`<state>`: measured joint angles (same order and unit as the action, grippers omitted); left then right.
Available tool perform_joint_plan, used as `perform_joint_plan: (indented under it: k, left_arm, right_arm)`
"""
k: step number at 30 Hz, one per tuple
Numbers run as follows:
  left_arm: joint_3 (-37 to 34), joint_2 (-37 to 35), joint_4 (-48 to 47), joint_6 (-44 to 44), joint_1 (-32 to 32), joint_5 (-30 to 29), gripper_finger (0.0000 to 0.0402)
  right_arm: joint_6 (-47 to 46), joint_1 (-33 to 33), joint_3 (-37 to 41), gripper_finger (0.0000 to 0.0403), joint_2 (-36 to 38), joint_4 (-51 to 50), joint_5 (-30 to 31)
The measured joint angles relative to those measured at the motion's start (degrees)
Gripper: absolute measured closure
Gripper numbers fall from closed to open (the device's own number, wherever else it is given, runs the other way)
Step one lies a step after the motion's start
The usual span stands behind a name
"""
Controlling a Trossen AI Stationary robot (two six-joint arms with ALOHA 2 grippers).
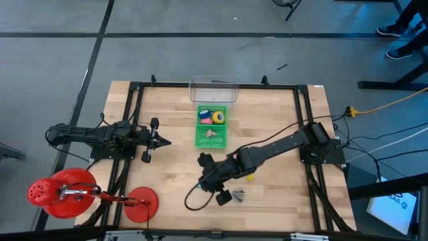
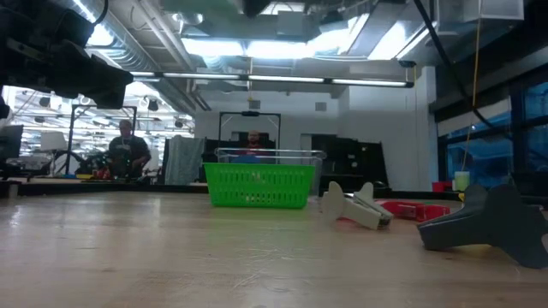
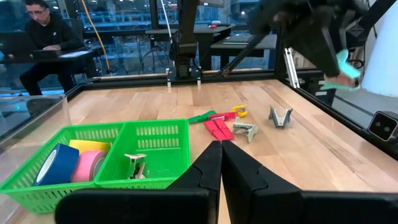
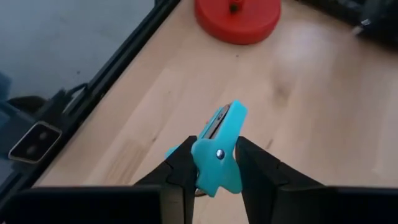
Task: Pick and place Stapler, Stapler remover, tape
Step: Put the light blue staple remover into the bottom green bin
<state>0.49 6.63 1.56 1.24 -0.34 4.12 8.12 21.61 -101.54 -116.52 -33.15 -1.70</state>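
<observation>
Right gripper (image 4: 208, 163) lifted over table (image 1: 174, 134) near front edge, jaws clamped on turquoise stapler remover (image 4: 217, 149), clear for carry to green basket (image 1: 198, 139) near far edge. Left gripper (image 3: 219, 163) parked near left edge, jaws closed, empty.

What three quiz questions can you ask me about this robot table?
1. True or false: the right gripper is clamped on a turquoise stapler.
2. In the green basket, what lies in the compartment next to the tape rolls? A) a staple remover B) a banana C) a cup
3. Fill in: the left gripper, waiting at the table's left side, has its fingers ___ (open or shut).

Key: 1 false; 2 A; 3 shut.
</observation>
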Motion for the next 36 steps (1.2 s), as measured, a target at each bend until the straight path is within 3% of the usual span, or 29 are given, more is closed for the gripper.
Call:
perform_joint_plan:
  k: [13,26,36]
  left_arm:
    - [0.0,0.0,0.0,0.0,0.0,0.0,0.0393]
    - [0.0,0.0,0.0,0.0,0.0,0.0,0.0394]
    - [0.0,0.0,0.0,0.0,0.0,0.0,0.0397]
  right_arm:
    - [5.2,-6.8,-3.1,0.0314,0.0,-7.0,0.1]
    - [9.6,-19.1,-3.1,0.0314,0.0,-13.7,0.6]
    - [10.5,-26.2,-1.1,0.0314,0.1,-10.9,0.2]
